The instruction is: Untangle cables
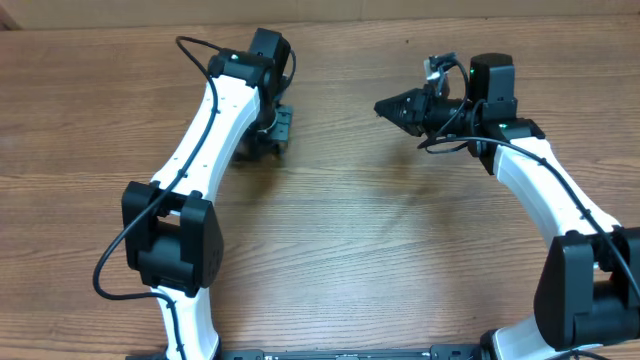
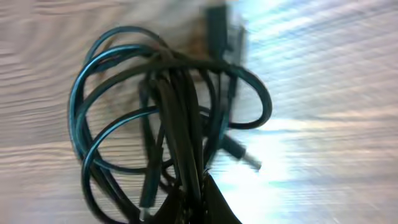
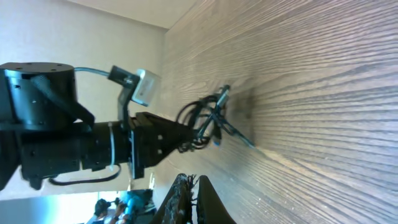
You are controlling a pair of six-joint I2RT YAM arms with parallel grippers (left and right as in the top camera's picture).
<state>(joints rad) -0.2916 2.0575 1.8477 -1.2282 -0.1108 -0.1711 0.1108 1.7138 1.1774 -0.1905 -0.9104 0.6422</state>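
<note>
Cables (image 2: 177, 112): one tangled black bundle held up off the table (image 1: 340, 230), right at the left gripper (image 3: 185, 135) tips; silver-tipped plug (image 2: 245, 155) sticks out.
Left gripper: jaws clenched on strands of the bundle.
Right gripper (image 1: 387, 106): jaws pressed together, empty, well apart from the left gripper.

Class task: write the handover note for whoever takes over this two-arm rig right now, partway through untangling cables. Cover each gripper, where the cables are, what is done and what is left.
Left gripper: shut, apparently pinching strands at the edge of the cables.
Right gripper: shut, holding nothing, pointing towards the left arm and well apart from the bundle.
Cables: one tangled bundle of overlapping loops held above the table by the left gripper. A silver-tipped plug sticks out.
Done: no cord separated yet.
Left: work each cord out of the loops and lay them apart.
</note>
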